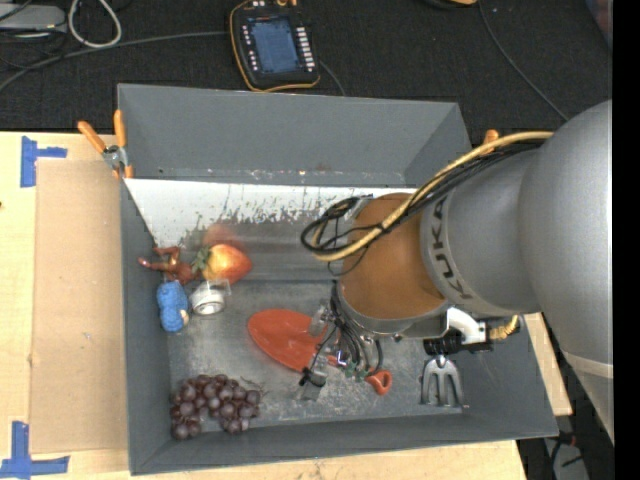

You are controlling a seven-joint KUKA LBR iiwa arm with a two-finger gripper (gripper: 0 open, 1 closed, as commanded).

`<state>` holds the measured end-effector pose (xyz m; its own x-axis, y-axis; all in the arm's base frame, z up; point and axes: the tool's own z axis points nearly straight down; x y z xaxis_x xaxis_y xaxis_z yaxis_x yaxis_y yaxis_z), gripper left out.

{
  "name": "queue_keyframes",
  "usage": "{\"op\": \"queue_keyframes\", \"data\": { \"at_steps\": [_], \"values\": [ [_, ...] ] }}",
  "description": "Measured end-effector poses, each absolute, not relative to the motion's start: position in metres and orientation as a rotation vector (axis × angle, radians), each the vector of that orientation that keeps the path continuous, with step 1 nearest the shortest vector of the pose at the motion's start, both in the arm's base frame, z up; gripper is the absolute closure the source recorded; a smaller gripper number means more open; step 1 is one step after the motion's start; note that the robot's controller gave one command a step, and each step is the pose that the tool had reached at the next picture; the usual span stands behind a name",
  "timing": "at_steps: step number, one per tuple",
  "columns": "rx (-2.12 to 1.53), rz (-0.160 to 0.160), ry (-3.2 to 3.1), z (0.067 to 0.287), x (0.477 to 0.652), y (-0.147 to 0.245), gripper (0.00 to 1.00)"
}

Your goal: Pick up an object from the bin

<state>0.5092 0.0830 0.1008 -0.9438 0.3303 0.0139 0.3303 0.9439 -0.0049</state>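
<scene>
My gripper (318, 368) hangs below the arm's wrist in the front middle of the bin, low over the floor. It is at the right end of a flat orange-red piece (280, 334) shaped like a leaf or spatula blade, and it hides that end. A small orange-red bit (379, 381) lies just right of the gripper. Further right, a grey metal pronged piece (440, 381) rests on the floor.
A bunch of dark purple grapes (212, 404) lies at the front left. Along the left side sit a blue object (172, 306), a small silver and white cylinder (208, 299), a red-yellow fruit (229, 263) and a brown figure (164, 261). The arm covers the bin's right half.
</scene>
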Motion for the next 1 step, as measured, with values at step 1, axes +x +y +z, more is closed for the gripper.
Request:
{"op": "queue_keyframes", "data": {
  "at_steps": [1],
  "values": [
    [-0.676,-0.005,-3.071,0.0687,0.5114,0.0808,0.00]
  ]
}}
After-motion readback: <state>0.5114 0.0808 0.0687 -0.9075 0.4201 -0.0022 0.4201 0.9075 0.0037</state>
